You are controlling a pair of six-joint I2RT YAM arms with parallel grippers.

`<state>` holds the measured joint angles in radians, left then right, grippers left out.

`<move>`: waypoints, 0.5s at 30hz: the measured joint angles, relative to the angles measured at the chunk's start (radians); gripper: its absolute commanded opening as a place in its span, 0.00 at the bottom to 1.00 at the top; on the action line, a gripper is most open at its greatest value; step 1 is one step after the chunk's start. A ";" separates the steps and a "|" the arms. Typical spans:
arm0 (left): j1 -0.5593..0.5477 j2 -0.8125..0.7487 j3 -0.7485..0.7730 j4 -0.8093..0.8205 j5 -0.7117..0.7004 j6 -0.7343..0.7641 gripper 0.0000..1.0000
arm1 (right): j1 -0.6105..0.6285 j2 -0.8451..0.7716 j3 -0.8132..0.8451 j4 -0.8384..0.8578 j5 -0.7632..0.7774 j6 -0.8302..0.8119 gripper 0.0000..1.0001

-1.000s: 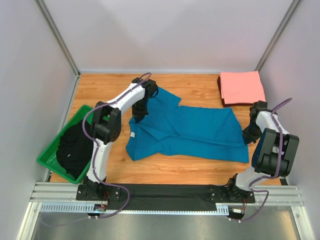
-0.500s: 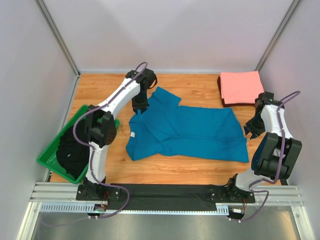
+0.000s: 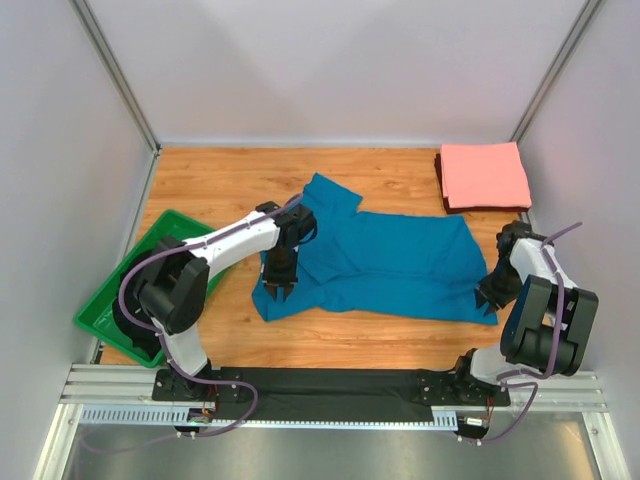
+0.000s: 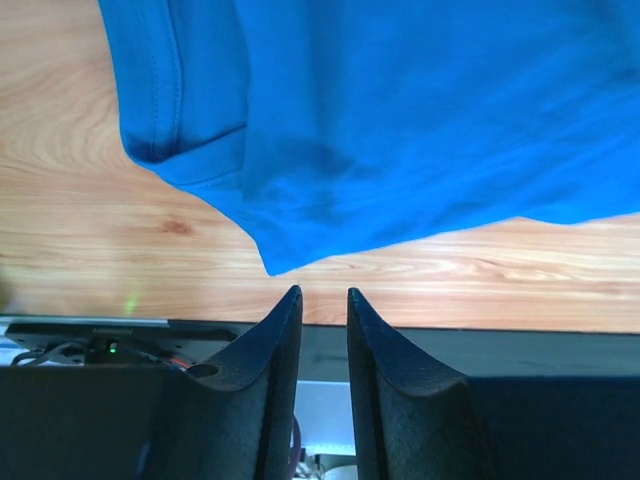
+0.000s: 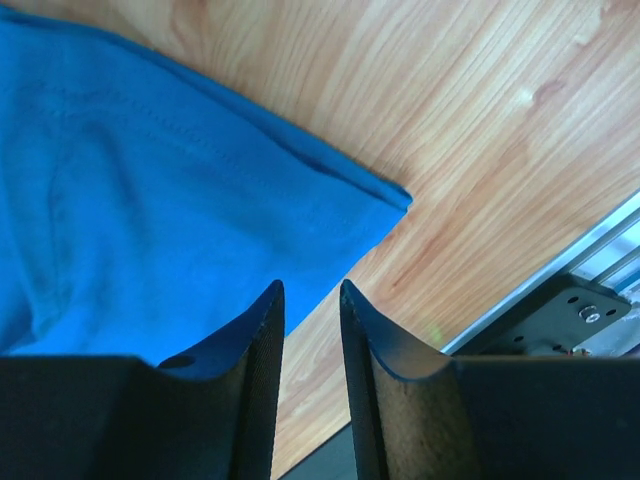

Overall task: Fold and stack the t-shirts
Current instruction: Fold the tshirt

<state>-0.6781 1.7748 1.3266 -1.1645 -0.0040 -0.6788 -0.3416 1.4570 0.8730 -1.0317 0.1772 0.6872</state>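
While the blue t-shirt (image 3: 385,262) is lying spread on the worktop (image 3: 220,180), the pink t-shirt (image 3: 485,174) is sitting folded far right.
Left claw (image 4: 322,292) and right claw (image 5: 310,285) are hovering at the blue one's near corners, slightly parted, empty.

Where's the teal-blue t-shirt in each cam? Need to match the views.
Top external: teal-blue t-shirt lies spread out mid-table, between the two arms.
Left wrist: teal-blue t-shirt fills the top of the picture, one corner pointing down.
Right wrist: teal-blue t-shirt fills the upper left, one corner pointing right.
Shared landmark: the wooden table top, bare beside the shirt's edge in all three.
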 measured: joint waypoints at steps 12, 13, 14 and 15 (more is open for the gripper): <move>-0.002 0.078 -0.121 0.071 -0.112 -0.023 0.29 | 0.000 0.103 -0.033 0.083 0.098 -0.044 0.29; -0.002 0.100 -0.119 0.068 -0.134 -0.022 0.29 | 0.000 0.113 -0.026 0.080 0.108 -0.050 0.29; -0.002 0.123 -0.113 0.064 -0.152 -0.022 0.29 | 0.000 0.122 -0.019 0.077 0.117 -0.055 0.29; -0.001 0.140 -0.106 0.057 -0.162 -0.022 0.29 | 0.000 0.130 -0.013 0.072 0.129 -0.058 0.29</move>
<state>-0.6792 1.9144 1.2209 -1.1076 -0.1661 -0.7006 -0.3416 1.5871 0.8604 -0.9592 0.3061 0.6292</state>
